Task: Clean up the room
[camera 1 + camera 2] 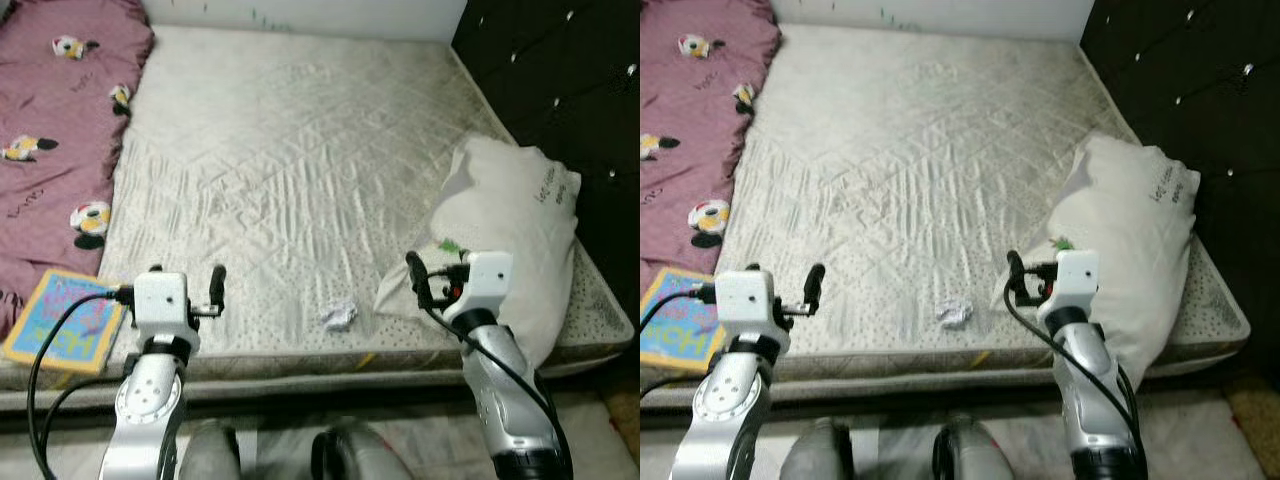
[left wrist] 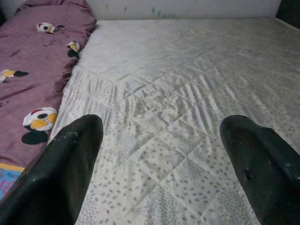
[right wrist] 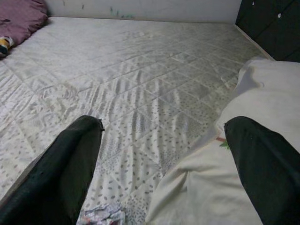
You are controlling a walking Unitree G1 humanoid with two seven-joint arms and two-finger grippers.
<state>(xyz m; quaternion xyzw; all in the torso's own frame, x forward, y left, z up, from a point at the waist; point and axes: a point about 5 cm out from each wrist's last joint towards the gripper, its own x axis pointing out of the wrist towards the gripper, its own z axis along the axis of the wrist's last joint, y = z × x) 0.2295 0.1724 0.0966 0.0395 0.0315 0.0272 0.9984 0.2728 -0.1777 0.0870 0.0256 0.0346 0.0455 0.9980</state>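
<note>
Crumpled paper (image 1: pixel 339 317) near mattress (image 1: pixel 300 150) edge

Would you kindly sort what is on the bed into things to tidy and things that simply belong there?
To tidy:
- small crumpled white paper scrap
- colourful children's book at the mattress edge

Just there:
- white pillow
- maroon cartoon-print blanket
- quilted white mattress
- black tufted headboard

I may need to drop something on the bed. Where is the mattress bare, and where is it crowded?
The mattress is bare across its middle and far end, between the maroon blanket and the white pillow. The near edge is crowded: the crumpled paper, the colourful book, and both open tools.
</note>
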